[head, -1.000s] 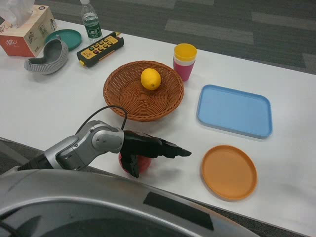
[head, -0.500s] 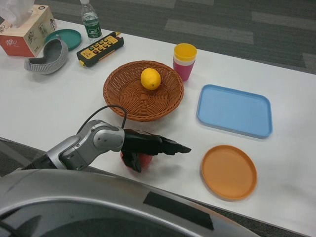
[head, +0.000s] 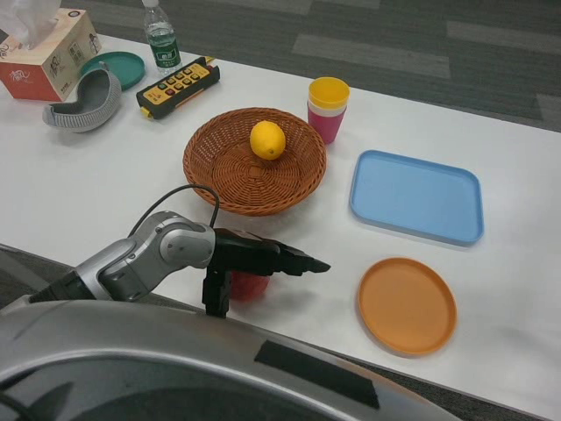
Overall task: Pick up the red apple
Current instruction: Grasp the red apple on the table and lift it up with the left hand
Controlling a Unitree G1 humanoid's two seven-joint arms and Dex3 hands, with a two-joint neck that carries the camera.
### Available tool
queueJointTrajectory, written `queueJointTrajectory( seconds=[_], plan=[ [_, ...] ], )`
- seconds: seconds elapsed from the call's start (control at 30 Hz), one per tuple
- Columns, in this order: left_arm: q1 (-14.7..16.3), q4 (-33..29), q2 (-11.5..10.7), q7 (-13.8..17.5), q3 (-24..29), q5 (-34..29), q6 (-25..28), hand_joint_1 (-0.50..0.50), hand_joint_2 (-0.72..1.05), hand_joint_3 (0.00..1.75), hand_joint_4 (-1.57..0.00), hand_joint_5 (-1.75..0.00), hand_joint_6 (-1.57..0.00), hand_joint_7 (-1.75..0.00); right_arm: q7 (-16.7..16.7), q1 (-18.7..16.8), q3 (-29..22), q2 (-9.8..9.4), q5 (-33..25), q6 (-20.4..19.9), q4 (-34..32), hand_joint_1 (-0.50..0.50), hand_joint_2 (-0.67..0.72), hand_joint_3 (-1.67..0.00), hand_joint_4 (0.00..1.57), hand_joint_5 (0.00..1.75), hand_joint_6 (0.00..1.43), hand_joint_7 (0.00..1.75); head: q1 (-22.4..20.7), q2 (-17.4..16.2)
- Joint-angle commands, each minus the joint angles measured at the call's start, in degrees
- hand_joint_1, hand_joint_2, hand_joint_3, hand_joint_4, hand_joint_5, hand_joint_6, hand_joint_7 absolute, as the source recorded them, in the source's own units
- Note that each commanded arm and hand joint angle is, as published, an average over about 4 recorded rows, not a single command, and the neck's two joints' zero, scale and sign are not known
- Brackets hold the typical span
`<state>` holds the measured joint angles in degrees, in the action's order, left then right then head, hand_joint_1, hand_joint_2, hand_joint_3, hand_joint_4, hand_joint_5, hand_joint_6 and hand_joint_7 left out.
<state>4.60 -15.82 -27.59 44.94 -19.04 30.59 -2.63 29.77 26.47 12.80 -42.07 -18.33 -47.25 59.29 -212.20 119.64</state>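
Head view looks down over the white table, the largest thing in sight, with grey carpet beyond its far edge. At the near edge the silver left forearm reaches in from the left, and its black left hand lies over the red apple, which sits on the table just in front of the wicker basket. Some fingers stretch straight out to the right above the fruit while the thumb points down at its left side; whether they actually clamp the apple cannot be told. The right hand is out of sight. The basket holds a yellow lemon. To the right lie a blue tray and, nearer, an orange plate. At the far left corner are a tissue box, a grey curved pad, a green lid, a yellow-and-black remote and a water bottle. Stacked cups, yellow on top and pink below, stand just beside the basket.
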Motion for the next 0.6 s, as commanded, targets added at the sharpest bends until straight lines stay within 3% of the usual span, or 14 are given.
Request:
queueJointTrajectory(
  seconds=[0.03, 0.27, 0.6],
  plan=[
    [0.9, 0.5, -1.0, 0.1, -0.1, 0.9, -0.3, 0.5, 0.27, 0.0, 0.0, 0.0, 0.0, 0.0, 0.3, -0.9, -0.7, -1.08, -0.5, -0.2, -0.8, -0.42, 0.72, 0.0, 0.0, 0.0, 0.0, 0.0, 0.0, 0.0],
    [0.9, 2.3, -1.5, 0.2, 0.5, 3.8, -1.6, 0.5, 0.41, 0.0, 0.0, 0.0, 0.0, 0.0, 0.2, -1.4, -0.8, -1.08, -0.6, -0.2, -1.5, -0.42, 0.72, 0.0, 0.0, 0.0, 0.0, 0.0, -0.2, 0.0],
    [0.7, 3.9, 0.7, 0.2, 3.4, 10.6, -4.8, 0.5, 0.52, 0.0, 0.0, 0.0, 0.0, 0.0, 0.1, -1.9, -1.3, -1.08, -0.6, -0.3, -2.1, -0.42, 0.72, 0.0, 0.0, 0.0, 0.0, 0.0, -0.1, -0.1]
  ],
)
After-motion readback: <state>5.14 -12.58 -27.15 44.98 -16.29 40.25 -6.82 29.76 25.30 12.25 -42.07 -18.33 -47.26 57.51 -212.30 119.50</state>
